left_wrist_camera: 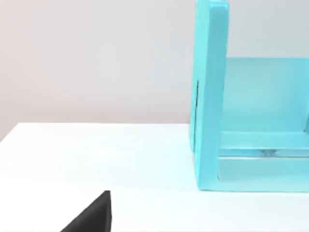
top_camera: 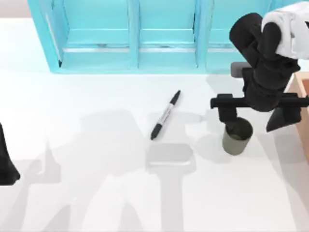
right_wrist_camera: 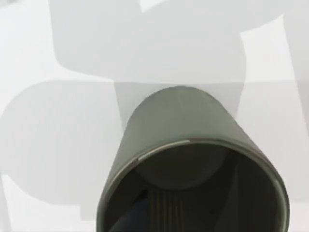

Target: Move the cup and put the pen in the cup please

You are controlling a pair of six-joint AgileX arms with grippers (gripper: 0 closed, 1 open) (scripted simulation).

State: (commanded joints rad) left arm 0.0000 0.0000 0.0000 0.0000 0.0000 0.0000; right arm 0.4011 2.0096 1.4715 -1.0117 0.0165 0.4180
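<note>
While the cup (top_camera: 237, 137), a light, rigid, smooth-walled cylinder best pinched across its rim, stands right of the pen (top_camera: 165, 115), the right gripper (top_camera: 232, 126) sits at its rim, grip state indiscernible; left gripper (top_camera: 7, 166) parked far left

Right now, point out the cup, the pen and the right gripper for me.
cup (top_camera: 236, 140): top view, on its outer wall below the rim.
pen (top_camera: 164, 115): top view, on the grey-white middle barrel.
right gripper (top_camera: 251, 118): top view, midway between its fingertips, over the cup.
</note>
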